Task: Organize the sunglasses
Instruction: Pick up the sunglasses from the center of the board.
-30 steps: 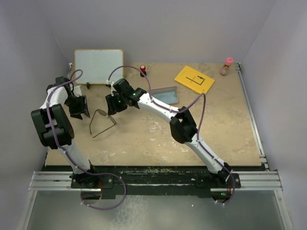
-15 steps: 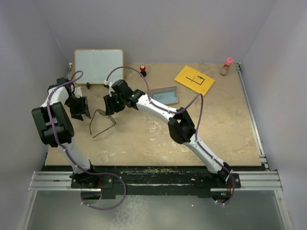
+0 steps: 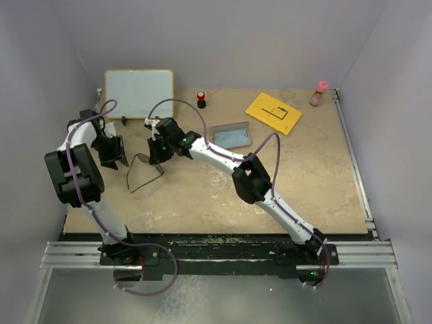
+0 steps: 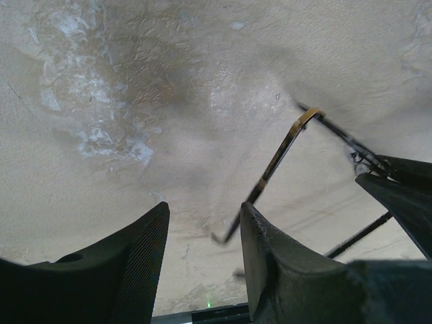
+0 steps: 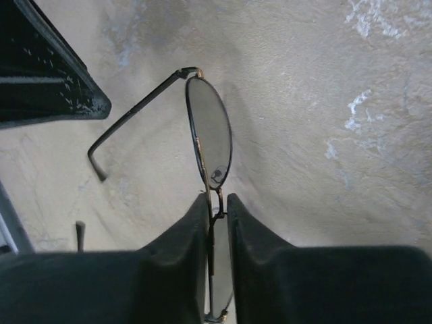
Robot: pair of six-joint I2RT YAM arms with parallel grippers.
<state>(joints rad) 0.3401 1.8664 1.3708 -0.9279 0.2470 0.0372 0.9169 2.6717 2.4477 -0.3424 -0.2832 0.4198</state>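
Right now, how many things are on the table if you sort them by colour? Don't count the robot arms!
White: 1, board
Yellow: 1, card
Red-topped: 1, knob
Pink-capped: 1, bottle
Grey-blue: 1, folded piece
Dark: 1, sunglasses
Total: 6

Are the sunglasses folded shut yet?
No: the right wrist view shows a temple arm of the sunglasses swung out away from the lens, not folded against it.

top external: high at the near side, looking down on the whole surface (image 3: 304, 182)
left wrist: close, low over it
right wrist: closer still
shared: sunglasses (image 5: 209, 131), all three
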